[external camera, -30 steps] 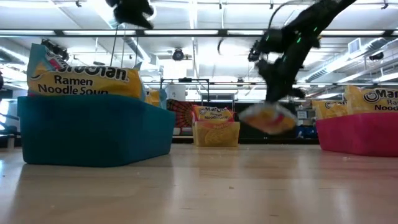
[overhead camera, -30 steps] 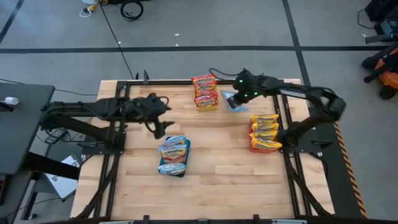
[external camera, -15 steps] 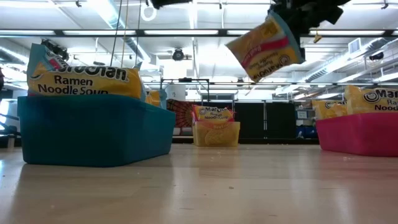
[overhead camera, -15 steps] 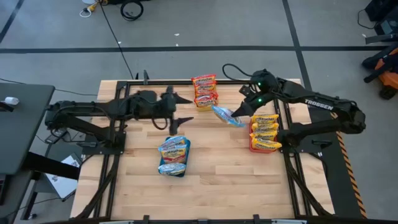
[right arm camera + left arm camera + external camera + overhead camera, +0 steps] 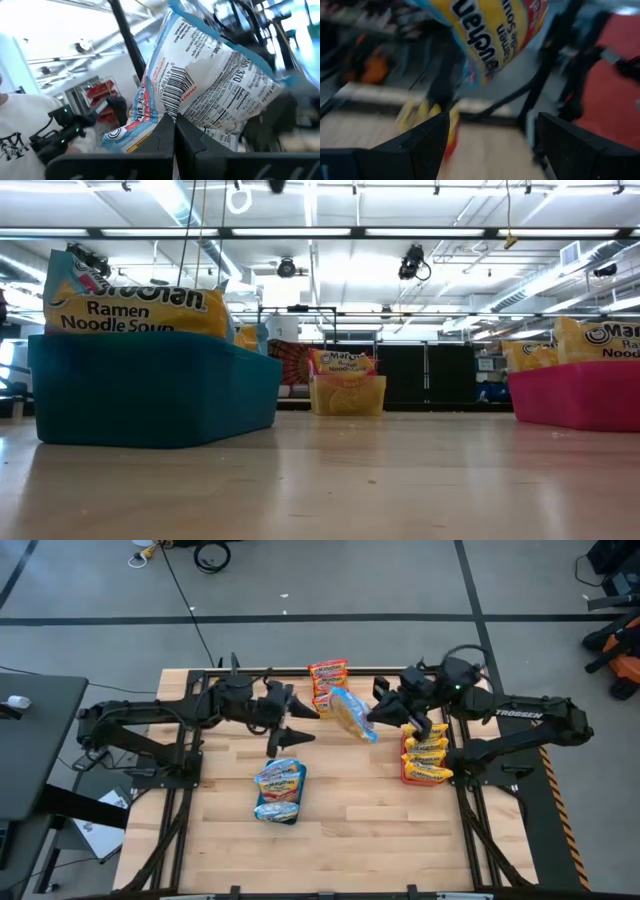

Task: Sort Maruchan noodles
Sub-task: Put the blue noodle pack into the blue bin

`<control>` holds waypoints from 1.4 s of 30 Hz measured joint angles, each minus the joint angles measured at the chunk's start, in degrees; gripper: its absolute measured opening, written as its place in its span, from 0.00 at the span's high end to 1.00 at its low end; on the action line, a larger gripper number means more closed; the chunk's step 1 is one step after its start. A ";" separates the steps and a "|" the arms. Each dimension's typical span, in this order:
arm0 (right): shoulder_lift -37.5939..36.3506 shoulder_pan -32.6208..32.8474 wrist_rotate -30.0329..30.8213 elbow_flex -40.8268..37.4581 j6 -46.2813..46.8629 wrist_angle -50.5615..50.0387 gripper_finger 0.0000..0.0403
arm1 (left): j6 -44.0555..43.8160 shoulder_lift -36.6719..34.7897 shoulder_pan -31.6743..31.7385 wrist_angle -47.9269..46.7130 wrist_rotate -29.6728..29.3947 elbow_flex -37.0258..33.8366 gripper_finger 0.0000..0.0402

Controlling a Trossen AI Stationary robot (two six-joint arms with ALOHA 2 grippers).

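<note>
The right claw (image 5: 378, 712) is raised above the rear middle of the worktop (image 5: 340, 820), its fingers pressed together on one corner of a blue-and-white noodle packet (image 5: 352, 712). The packet hangs in the air, tilted, between the two arms. In the right wrist view the packet's (image 5: 205, 95) back panel with barcode faces the camera, pinched between the dark fingers (image 5: 160, 142).

The left claw (image 5: 290, 720) is held aloft just left of that packet, fingers spread wide and pointed toward it, not touching it. In the left wrist view the packet (image 5: 490, 35) hangs ahead of the spread fingers (image 5: 420, 145).

Other packets lie sorted in bins. The blue bin (image 5: 150, 395) at the worktop's left centre holds blue-and-white packets (image 5: 279, 786). The yellow bin (image 5: 347, 394) at the rear edge holds packets (image 5: 329, 682) stacked upright. The red bin (image 5: 580, 395) at the right side holds packets (image 5: 425, 750). Neither arm shows in the low view.
</note>
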 joint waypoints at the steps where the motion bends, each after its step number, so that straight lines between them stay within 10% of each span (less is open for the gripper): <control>1: 0.58 0.40 0.24 0.00 -0.34 2.28 0.99 | -0.68 0.97 -0.07 3.44 1.19 0.05 0.25; 9: 8.42 3.37 0.67 -0.02 2.50 17.86 0.99 | -9.66 11.14 -0.07 31.19 5.40 -0.02 0.25; 32: 11.99 1.45 1.34 -0.02 6.45 19.93 0.98 | -14.07 12.51 0.72 44.48 13.27 -0.06 0.26; 42: 11.74 1.06 7.53 -0.02 4.48 20.31 0.83 | -13.88 11.38 4.53 39.27 17.24 0.00 0.59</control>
